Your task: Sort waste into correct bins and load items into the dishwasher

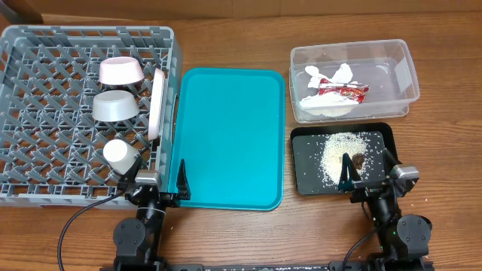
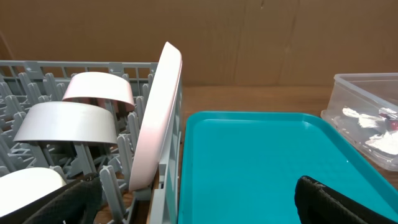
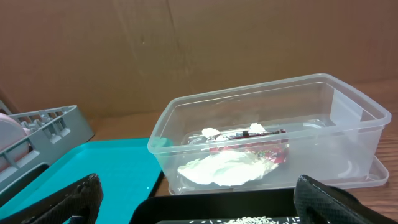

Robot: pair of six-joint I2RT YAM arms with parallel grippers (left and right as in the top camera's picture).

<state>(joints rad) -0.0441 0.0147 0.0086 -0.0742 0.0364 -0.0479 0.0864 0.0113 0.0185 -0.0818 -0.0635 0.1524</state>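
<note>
Dishes fill the right-hand part of the grey dish rack point(image 1: 45, 34) at the left of the table. We see a small dish point(image 1: 120, 71) with a pinkish underside turned upside down and a grey bowl point(image 1: 114, 106) upside down just nearer to us. A white cup point(image 1: 120, 155) is nearest of all, and a large white plate point(image 1: 157, 105) stands on edge against the rack's right wall. A teal tray point(image 1: 226, 135) lies beside the rack in the middle. At the far right a clear tub point(image 1: 403, 75) holds a red-and-white wrapper point(image 1: 343, 91) lying on a crumpled white napkin point(image 1: 327, 108). Just in front of the tub, a black tray point(image 1: 309, 177) carries a scatter of rice point(image 1: 339, 147) and a small brown lump point(image 1: 359, 159) among the grains. Our left gripper point(image 1: 157, 179) hovers at the rack's near right corner, jaws spread wide and gripping nothing. From its wrist camera, one of its fingers point(image 2: 62, 199) sits low by the cup and the other is over the teal tray. The plate is ahead between them, apart from both. Our right gripper point(image 1: 367, 167) hangs over the near part of the black tray, likewise spread wide and empty. From above, the brown lump shows between its two fingers point(image 3: 339, 202), touched by neither. The tub with the wrapper and napkin stands farther ahead.
</note>
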